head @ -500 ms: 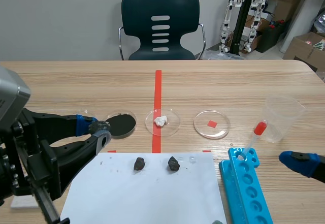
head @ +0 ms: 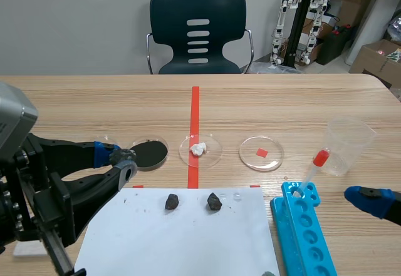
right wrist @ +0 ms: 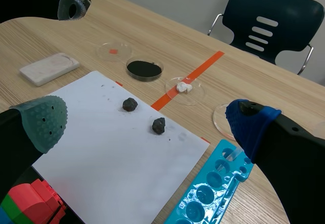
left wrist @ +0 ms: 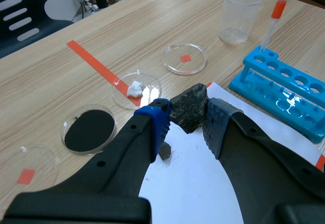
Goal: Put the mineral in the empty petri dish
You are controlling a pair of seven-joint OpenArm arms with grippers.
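Observation:
My left gripper point(left wrist: 187, 123) is shut on a dark rough mineral point(left wrist: 189, 107), held above the white paper's point(head: 182, 238) far-left corner. In the scene view this gripper point(head: 120, 158) hangs just left of the black-powder dish point(head: 150, 153). Two more dark minerals point(head: 172, 201) point(head: 214, 201) lie on the paper. An empty petri dish point(head: 261, 153) sits right of the red tape over a red mark. Another empty dish point(left wrist: 35, 165) lies far left. The middle dish point(head: 200, 149) holds a white lump. My right gripper point(right wrist: 144, 117) stands open, low at the right, holding nothing.
A blue test-tube rack point(head: 304, 232) with a red-bulbed pipette point(head: 315, 165) stands right of the paper. A clear plastic cup point(head: 348, 144) is behind it. A white block point(right wrist: 49, 67) lies at the table's left. A dark chair point(head: 198, 32) stands beyond the far edge.

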